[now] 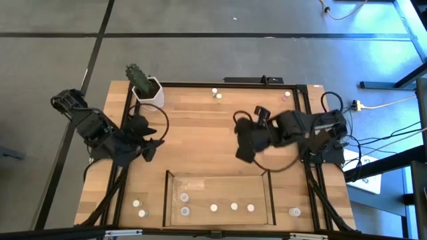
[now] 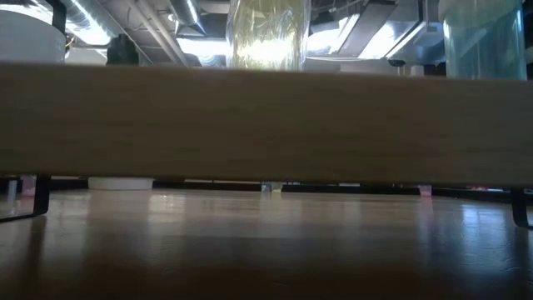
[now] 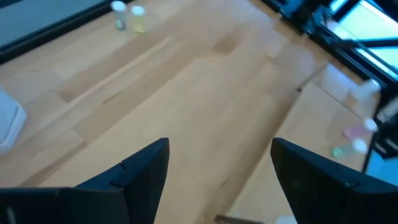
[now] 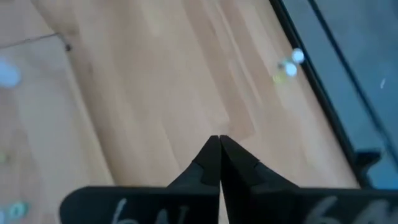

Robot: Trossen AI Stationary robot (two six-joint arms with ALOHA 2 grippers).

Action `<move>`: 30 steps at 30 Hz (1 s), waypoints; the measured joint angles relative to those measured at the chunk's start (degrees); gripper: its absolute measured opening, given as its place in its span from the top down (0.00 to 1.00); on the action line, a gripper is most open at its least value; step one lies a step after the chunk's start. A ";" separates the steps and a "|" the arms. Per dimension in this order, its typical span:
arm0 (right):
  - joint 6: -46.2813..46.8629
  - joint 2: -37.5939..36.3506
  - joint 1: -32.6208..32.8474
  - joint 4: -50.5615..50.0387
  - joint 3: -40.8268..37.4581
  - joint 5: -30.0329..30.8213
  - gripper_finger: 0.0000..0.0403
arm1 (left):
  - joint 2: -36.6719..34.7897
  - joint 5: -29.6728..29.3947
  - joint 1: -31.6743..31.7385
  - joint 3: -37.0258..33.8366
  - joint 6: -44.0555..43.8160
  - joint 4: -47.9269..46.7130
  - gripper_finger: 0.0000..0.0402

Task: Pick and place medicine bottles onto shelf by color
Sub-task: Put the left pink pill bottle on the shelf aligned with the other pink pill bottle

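Observation:
The shelf (image 1: 167, 200), a shallow clear-walled tray with a wood floor, lies at the table's near edge. Several medicine bottles (image 1: 234, 207) stand upright in it. Others stand on the table beside it at the near left (image 1: 136, 203) and near right (image 1: 294, 212). A few more stand at the far edge (image 1: 215, 91) (image 1: 287, 95) (image 3: 138, 15) (image 4: 289, 65). My left gripper (image 1: 152, 147) (image 3: 221, 168) hangs open above bare wood at the table's left, nothing between its fingers. My right gripper (image 1: 243, 150) (image 4: 219, 149) is shut and empty above the table's middle, right of centre.
A white hexagonal pot with a cactus (image 1: 147, 90) stands at the far left corner. A black metal frame (image 1: 307, 133) runs round the tabletop. Bare wood lies between the two grippers. In the low view a wide wooden band (image 2: 266, 125) fills the middle.

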 joint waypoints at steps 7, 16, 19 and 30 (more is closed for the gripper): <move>0.90 0.29 -7.53 1.21 -0.31 -4.35 0.99 | 0.00 2.94 7.21 0.00 -0.04 0.00 0.32; -11.37 0.77 -17.99 11.69 -0.27 -16.86 0.99 | 0.00 11.66 17.37 0.00 4.40 -2.14 0.32; -13.45 1.80 -20.87 13.28 -0.29 -18.38 0.99 | -0.02 13.64 20.56 0.00 9.99 -2.46 0.32; -13.29 3.57 -25.83 12.93 -0.31 -18.48 0.99 | 0.07 27.24 27.56 -4.27 6.28 -10.93 0.32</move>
